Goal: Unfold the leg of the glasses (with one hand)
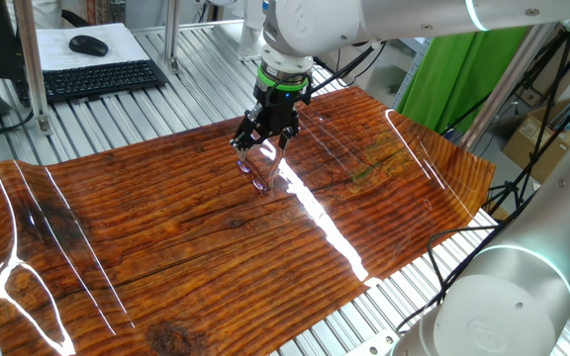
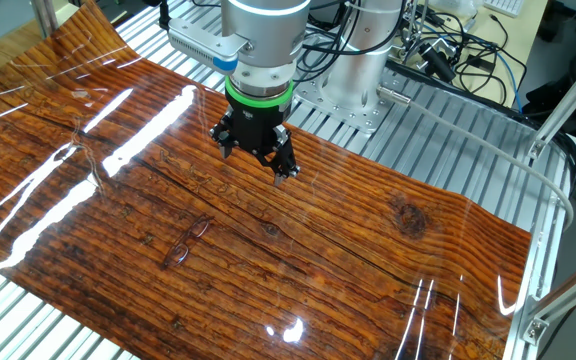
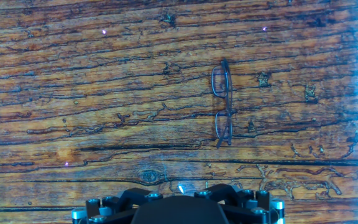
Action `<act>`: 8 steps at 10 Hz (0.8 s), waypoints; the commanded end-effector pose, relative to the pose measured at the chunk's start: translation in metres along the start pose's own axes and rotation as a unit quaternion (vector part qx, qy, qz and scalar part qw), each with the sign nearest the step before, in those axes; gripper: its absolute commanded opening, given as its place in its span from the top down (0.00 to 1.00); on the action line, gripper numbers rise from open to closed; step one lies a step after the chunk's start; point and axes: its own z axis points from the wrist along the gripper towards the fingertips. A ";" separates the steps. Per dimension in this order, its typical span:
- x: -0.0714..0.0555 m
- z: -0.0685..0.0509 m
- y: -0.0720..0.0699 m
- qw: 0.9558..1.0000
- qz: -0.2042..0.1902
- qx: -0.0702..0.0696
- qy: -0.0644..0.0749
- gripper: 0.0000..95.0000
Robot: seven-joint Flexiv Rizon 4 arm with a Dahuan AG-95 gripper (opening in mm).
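The glasses (image 3: 222,104) are a tiny dark wire-framed pair lying flat on the wood-grain mat (image 1: 166,247), with the legs folded against the frame. In one fixed view their purple lenses (image 1: 255,178) glint just below my gripper (image 1: 261,146). In the other fixed view the glasses (image 2: 186,242) lie in front and to the left of the gripper (image 2: 255,160). The gripper hovers above the mat with its fingers spread and nothing between them. In the hand view the gripper's black body (image 3: 179,208) and its spread fingers show at the bottom edge.
A keyboard (image 1: 97,77) and mouse (image 1: 88,44) sit at the back left, off the mat. The robot arm's lower part stands at the front right. A green cloth (image 1: 453,79) hangs at the back right. Cables (image 2: 448,50) lie behind the arm's base (image 2: 358,70).
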 end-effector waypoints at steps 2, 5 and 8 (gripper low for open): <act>0.001 0.001 0.000 0.992 0.121 -0.011 0.038 1.00; 0.008 0.005 0.003 0.992 0.118 -0.011 0.037 1.00; 0.009 0.005 0.003 0.992 0.118 -0.011 0.037 1.00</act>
